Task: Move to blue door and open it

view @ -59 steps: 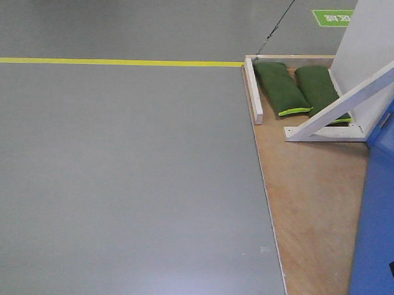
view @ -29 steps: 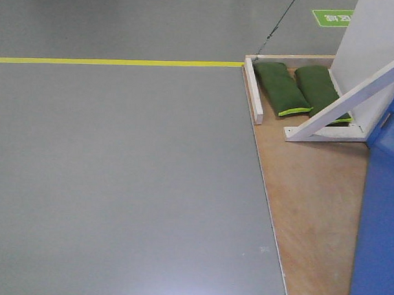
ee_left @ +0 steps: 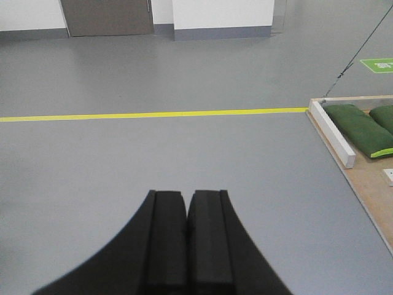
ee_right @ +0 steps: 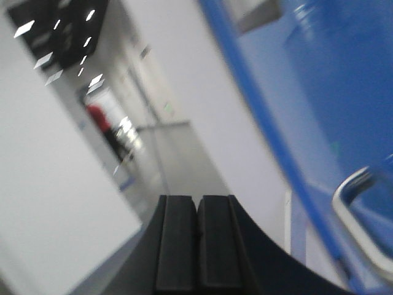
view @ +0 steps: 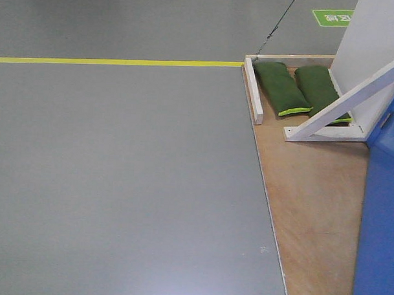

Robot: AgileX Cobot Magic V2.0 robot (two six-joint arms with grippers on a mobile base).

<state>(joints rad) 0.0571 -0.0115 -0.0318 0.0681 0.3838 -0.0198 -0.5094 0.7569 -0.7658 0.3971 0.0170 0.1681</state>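
A grey floor fills most of the front view, and a thin yellow line crosses it. At the right lies a plywood base with a white batten near its left edge. Two green bags lie side by side just beside the batten, one partly under the diagonal brace of a white panel. A green floor sign is farther behind

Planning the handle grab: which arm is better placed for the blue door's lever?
Probably right. The right gripper sits beside the blue door and its lever handle; the left gripper faces open floor.
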